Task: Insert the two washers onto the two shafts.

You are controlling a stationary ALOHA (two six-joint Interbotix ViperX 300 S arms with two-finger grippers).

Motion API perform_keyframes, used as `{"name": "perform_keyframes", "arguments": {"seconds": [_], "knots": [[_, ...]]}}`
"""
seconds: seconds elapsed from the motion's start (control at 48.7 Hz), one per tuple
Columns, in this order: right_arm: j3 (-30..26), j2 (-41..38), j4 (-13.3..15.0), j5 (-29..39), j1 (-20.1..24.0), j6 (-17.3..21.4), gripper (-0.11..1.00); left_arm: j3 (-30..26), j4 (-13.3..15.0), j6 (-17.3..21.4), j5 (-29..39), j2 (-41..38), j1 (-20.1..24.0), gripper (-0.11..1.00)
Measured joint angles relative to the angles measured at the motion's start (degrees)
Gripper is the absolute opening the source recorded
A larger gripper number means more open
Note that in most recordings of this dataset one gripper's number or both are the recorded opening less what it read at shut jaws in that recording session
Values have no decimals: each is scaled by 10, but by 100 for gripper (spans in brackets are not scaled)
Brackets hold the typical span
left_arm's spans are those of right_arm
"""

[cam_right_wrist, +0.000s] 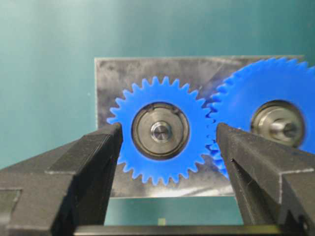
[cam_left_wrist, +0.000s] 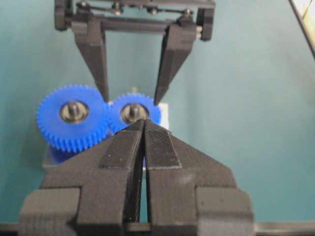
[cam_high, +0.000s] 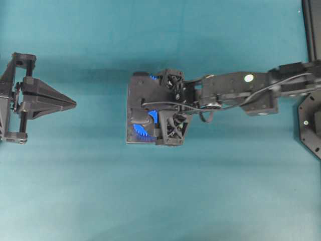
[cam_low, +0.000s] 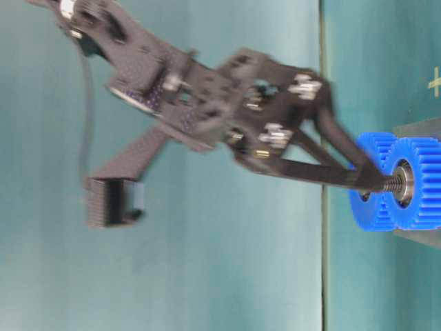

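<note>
My right fingers [cam_right_wrist: 167,147] stand spread wide, empty, straddling the small blue gear [cam_right_wrist: 160,130] whose washer [cam_right_wrist: 160,130] rings the shaft [cam_right_wrist: 161,131] on the grey plate [cam_right_wrist: 113,73], my left fingers [cam_left_wrist: 143,142] pressed together beyond.

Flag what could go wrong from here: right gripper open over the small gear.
1. The right gripper straddles the small gear, and one finger sits by the mesh with the large gear. A skewed retreat could snag teeth and drag the plate.
2. A metal ring surrounds the shaft. I cannot tell whether it is the washer fully seated; if it is cocked, it may slip.
</note>
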State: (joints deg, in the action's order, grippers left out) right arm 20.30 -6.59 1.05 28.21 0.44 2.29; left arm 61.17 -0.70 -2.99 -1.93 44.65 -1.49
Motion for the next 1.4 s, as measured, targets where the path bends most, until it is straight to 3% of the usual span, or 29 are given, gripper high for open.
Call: {"name": "perform_keyframes", "arguments": {"seconds": [1.397], "knots": [[105, 174, 0, -2, -2, 0, 82, -8, 0, 4, -2, -37, -10, 1]]}}
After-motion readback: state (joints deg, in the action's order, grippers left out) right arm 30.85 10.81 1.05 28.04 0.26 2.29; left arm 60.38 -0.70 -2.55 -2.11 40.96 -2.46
